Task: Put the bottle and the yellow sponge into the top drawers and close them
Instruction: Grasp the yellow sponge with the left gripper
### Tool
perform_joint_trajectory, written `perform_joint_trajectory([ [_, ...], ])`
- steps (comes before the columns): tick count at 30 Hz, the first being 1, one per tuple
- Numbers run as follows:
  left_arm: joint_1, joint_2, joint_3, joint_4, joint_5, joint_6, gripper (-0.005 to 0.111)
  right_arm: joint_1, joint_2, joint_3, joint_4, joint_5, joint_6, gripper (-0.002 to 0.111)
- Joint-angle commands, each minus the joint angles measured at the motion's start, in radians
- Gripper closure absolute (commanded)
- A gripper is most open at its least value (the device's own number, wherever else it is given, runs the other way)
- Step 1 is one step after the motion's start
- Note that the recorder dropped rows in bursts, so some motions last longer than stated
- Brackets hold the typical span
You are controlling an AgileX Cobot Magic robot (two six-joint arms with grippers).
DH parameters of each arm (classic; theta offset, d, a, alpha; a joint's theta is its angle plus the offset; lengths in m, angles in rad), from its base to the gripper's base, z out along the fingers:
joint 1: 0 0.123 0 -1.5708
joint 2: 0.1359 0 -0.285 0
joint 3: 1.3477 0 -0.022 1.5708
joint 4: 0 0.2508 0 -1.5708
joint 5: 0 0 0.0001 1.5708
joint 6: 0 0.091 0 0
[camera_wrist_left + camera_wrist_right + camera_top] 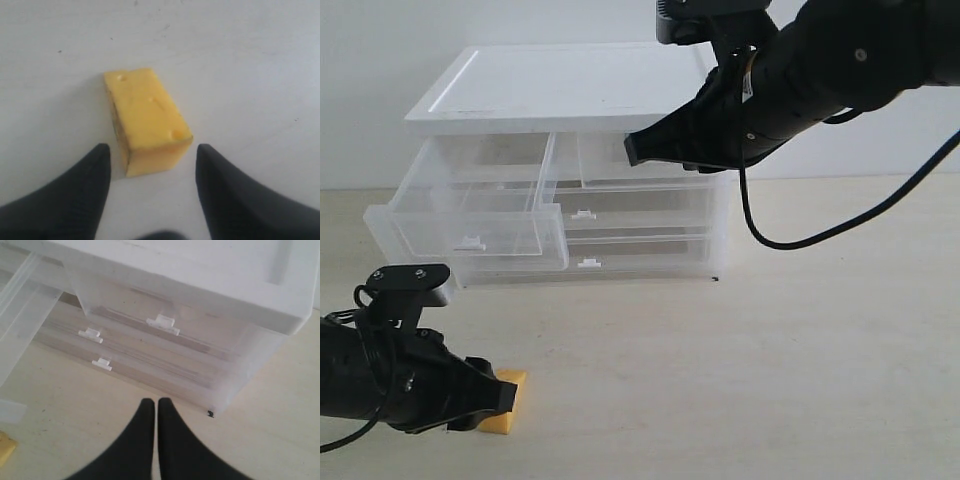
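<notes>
1. Our left claw (152,148) stood wide, its tips either side of the yellow sponge (147,117), which lay on the surface (770,350) untouched.
2. Our right claw (632,148) was pinched shut, empty, near the front of the right top drawer (620,160); the left top drawer (470,215) stood pulled out.
3. We could not see the bottle.
4. We judged the soft foam, caught near one end, might twist or squirt free on closing.

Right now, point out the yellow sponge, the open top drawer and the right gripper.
yellow sponge (147,110): left wrist view, top face.
open top drawer (430,228): exterior view, front wall.
right gripper (154,405): right wrist view, midway between its shut fingertips.
</notes>
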Motion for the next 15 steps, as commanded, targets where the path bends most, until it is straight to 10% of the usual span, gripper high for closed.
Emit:
perform_joint_trajectory([
  [1, -0.006, 0.017, -0.015, -0.011, 0.002, -0.007, 0.058, 0.000, -0.014, 0.002, 0.004, -0.014, -0.010, 0.108],
  [15, -0.006, 0.053, -0.032, -0.011, 0.014, -0.011, 0.058, 0.000, -0.014, 0.002, 0.004, -0.019, -0.011, 0.108],
])
